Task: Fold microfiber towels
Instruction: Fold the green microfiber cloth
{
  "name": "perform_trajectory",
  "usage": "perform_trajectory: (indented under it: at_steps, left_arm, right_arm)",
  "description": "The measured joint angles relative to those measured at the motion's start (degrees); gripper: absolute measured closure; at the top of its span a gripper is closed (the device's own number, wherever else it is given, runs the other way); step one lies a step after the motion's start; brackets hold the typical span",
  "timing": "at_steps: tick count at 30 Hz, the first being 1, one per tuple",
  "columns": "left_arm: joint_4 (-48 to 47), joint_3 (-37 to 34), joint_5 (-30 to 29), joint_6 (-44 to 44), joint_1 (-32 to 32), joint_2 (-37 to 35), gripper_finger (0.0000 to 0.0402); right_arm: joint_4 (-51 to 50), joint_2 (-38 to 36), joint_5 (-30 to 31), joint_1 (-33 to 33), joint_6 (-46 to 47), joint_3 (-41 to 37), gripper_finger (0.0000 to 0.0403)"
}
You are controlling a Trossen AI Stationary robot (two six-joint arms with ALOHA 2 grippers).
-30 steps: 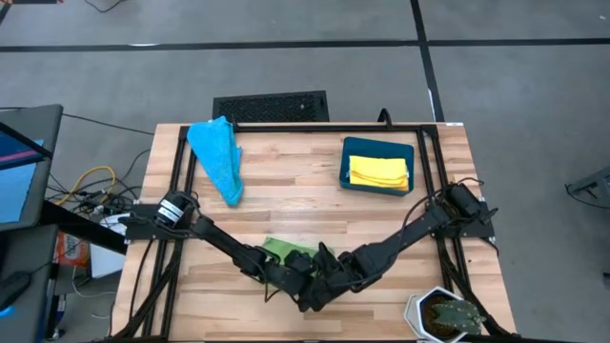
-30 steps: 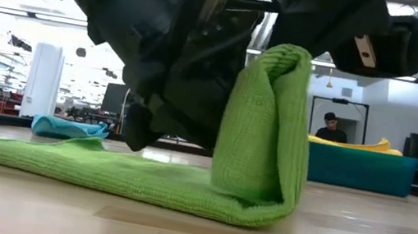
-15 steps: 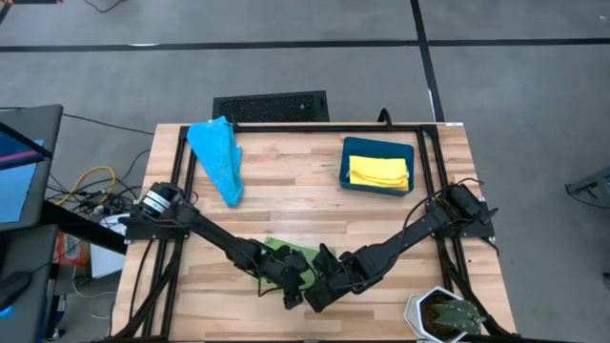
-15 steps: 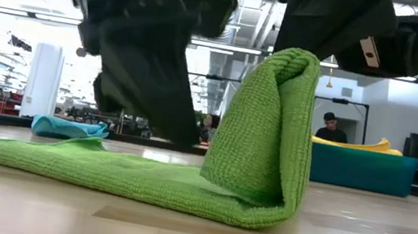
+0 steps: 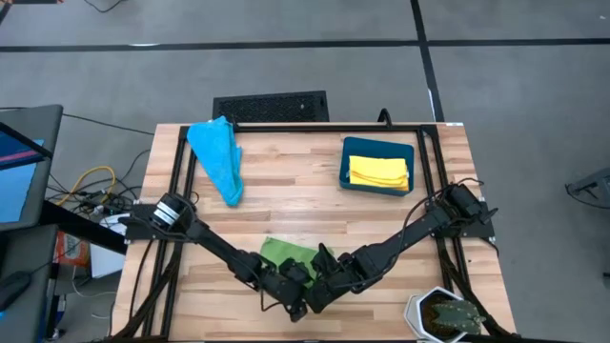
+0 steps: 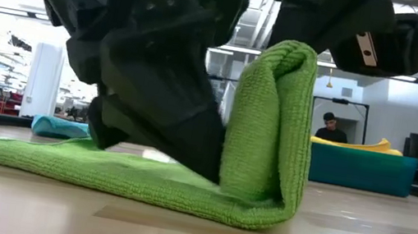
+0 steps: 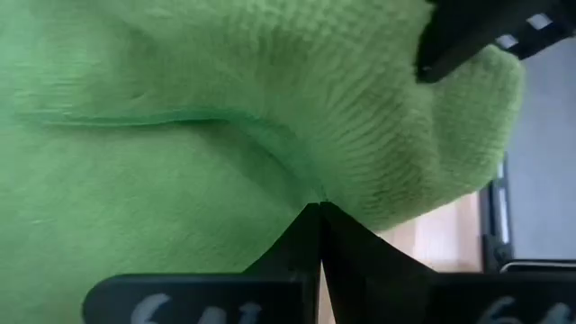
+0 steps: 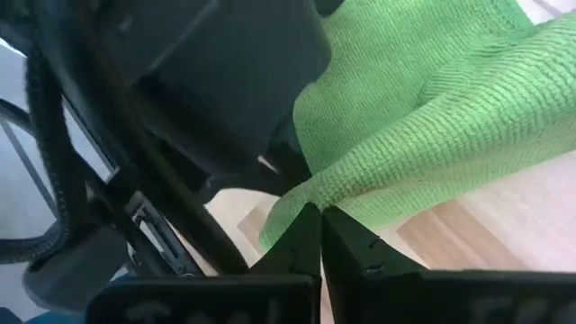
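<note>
Green microfibre, the towel [image 6: 182,184] in hand, near the table's front edge, between both arms: 1 half flat on the wood table [image 5: 305,205], the other pulled up into a tall standing fold [image 6: 274,127]. Right gripper [image 8: 319,209] pinched shut on the green towel's raised edge, seemingly holding that fold upright. Left gripper [image 7: 317,207] closed to a narrow point, tips pressed against the cloth just beside the crease; hard to tell whether any fabric sits between the fingers. Both wrists crowded close over the cloth in the high view.

Elsewhere: blue towel [image 5: 217,158] bunched at the table's far left, yellow towels [image 5: 378,172] lying in the teal bin [image 5: 348,162] at the far right, a potted plant [image 5: 446,314] off the near right corner.

Likely step: laying the lifted half over the flat half. Risks from here, as a judgement:
- slack fold toppling sideways if released early, leaving a skewed, unmatched edge;
- flat half dragged along the wood if the left tips slide instead of pinning;
- 2 wrists this close knocking each other during the lay-over.
</note>
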Motion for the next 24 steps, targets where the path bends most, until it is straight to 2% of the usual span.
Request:
perform_trajectory:
  at_steps: [12,19,24]
  left_arm:
    - [4.4,-0.1,-2.1,0.2,-0.1,1.2,0.0401]
    - [4.3,-0.1,-3.0,0.4,-0.4,1.2,0.0402]
    - [4.2,-0.1,-4.2,0.4,-1.0,1.1,0.0402]
  right_arm:
    - [2.3,0.0,-0.5,-0.9,-3.0,0.0,0.0368]
    - [3.2,0.1,-1.0,-2.8,-3.7,-0.1,0.0345]
    - [3.6,0.1,-3.6,-3.9,-5.2,-0.1,0.0317]
